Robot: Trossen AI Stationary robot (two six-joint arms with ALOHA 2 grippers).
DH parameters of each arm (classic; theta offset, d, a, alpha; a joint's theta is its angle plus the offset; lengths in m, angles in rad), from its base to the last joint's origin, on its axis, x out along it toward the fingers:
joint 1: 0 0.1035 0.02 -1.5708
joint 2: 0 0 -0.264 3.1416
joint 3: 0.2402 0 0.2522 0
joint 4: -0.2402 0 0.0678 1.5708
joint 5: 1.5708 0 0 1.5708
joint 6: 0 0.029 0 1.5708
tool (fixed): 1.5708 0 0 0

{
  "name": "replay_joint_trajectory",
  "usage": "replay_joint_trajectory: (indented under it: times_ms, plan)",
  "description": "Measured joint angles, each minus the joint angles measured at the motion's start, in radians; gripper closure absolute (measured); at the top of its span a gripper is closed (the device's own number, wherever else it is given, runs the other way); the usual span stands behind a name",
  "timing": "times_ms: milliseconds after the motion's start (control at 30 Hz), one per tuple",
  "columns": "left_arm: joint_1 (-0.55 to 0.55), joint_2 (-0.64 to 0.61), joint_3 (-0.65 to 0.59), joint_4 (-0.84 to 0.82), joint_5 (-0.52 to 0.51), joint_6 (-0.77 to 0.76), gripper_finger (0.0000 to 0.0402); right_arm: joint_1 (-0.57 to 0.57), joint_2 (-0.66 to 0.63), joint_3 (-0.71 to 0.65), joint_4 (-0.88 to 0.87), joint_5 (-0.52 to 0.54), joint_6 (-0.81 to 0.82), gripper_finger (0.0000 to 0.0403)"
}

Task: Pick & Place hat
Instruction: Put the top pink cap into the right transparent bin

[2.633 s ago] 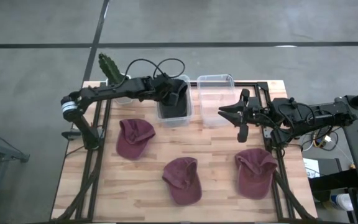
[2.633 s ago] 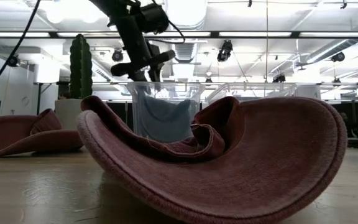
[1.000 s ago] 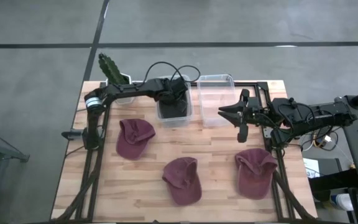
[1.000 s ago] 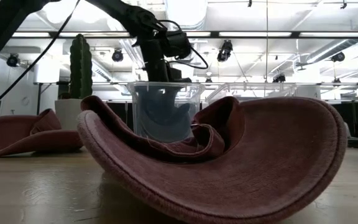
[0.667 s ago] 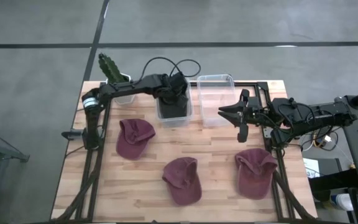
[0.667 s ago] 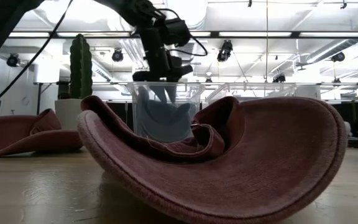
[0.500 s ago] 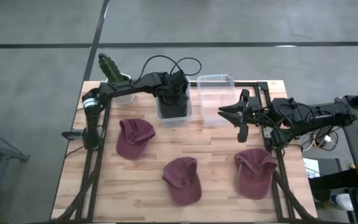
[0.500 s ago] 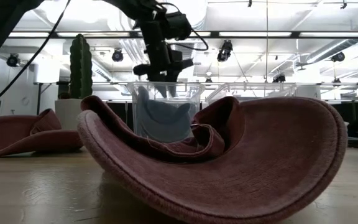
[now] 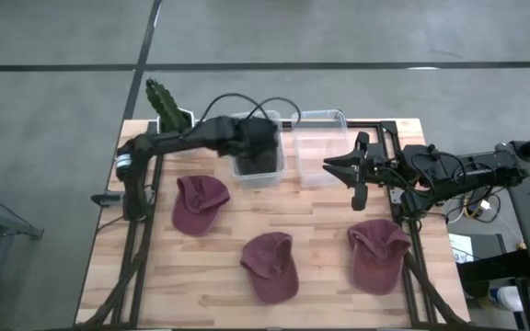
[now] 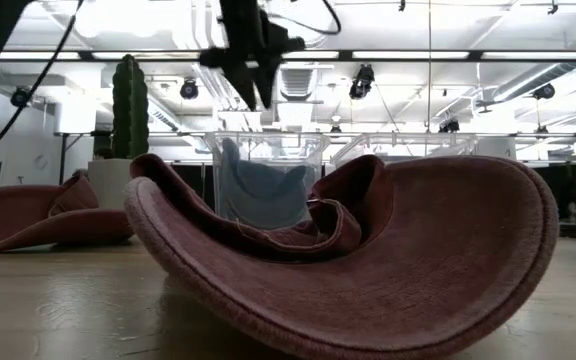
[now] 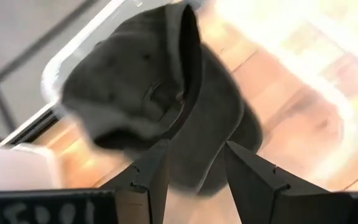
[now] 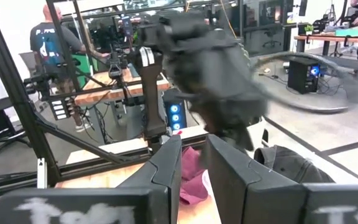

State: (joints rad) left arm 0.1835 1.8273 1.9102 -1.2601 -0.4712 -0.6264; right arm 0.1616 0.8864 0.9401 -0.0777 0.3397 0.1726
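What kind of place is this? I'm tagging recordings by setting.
Most likely a robotics lab or workshop. A wooden table on a dark metal frame sits on a bare concrete floor; the right wrist view shows workbenches with computer gear and a person beyond; strip lights hang overhead.

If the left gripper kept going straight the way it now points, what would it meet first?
Most likely the dark hat lying in the clear bin; the left gripper hangs open just above it, pointing down.
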Motion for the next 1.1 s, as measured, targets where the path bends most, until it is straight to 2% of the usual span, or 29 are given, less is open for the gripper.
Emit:
replay_joint_trajectory:
  times_ms: [167,267,467,667,933,1100]
  plan:
    - [-0.130,-0.063,0.000,-0.194,-0.157,-0.151,0.0255,0.000,0.000,0.000,-0.002,0.000,0.000,0.0335]
    - [-0.204,-0.100,-0.001,-0.316,-0.210,-0.270,0.0254,0.000,0.000,0.000,-0.008,-0.001,-0.001,0.0335]
    - [-0.328,-0.188,-0.044,-0.305,-0.204,-0.334,0.0254,0.000,0.000,0.000,-0.024,-0.001,-0.001,0.0335]
    - [-0.382,-0.278,-0.170,-0.310,-0.196,-0.442,0.0254,0.000,0.000,0.000,-0.023,-0.002,-0.008,0.0335]
    - [-0.382,-0.450,-0.500,-0.311,-0.112,-0.681,0.0254,0.000,0.000,0.000,-0.023,-0.003,-0.016,0.0335]
    - [-0.380,-0.549,-0.707,-0.311,0.070,-0.731,0.0254,0.000,0.000,0.000,-0.022,-0.002,-0.016,0.0335]
